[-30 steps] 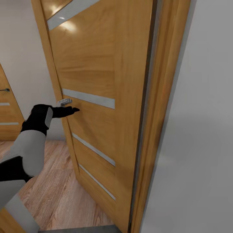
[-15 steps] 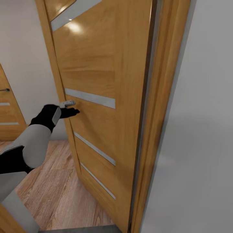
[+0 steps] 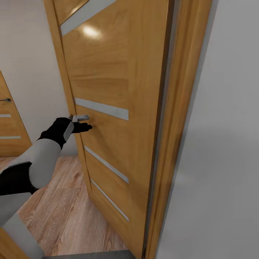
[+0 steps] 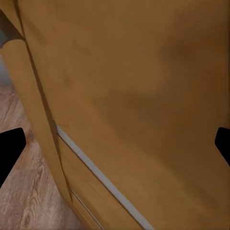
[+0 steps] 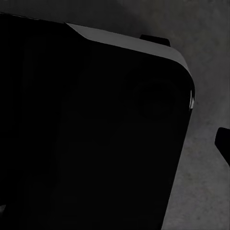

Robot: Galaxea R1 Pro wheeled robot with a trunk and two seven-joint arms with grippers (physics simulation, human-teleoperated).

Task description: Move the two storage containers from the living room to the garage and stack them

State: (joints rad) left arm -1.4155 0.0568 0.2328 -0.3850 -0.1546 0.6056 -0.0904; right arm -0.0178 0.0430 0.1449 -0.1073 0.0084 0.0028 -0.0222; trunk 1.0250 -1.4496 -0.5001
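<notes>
My left claw [image 3: 85, 127] reaches out at the free edge of the wooden door [image 3: 115, 82], its dark fingertips lying against the door's face just below the small metal handle [image 3: 80, 117]. In my left wrist view the two fingers [image 4: 10, 148] stand far apart at either border of the picture with bare wood between them, so I read this claw as spread wide and holding nothing. My right claw [image 5: 225, 141] I cannot judge: one dark tip shows at the border of its wrist view beside a big black shape over mottled grey ground, and the gap between its fingers is hidden.

The door is the largest thing before me: tall, honey-coloured, crossed by pale grey inlaid strips, standing ajar. Its hinge side sits against the frame [image 3: 180, 108] by the pale wall [image 3: 223, 144] on my right; its free edge swings away on my left, over light wood plank flooring [image 3: 61, 208]. A second, similar door [image 3: 9, 126] stands farther back on the left.

The relation that matters: the door's free edge lies straight ahead of my left claw, touching it, so I judge a push here swings the leaf wider. The left arm is clearly nearer. No storage container appears in any view; I cannot say where they are.
</notes>
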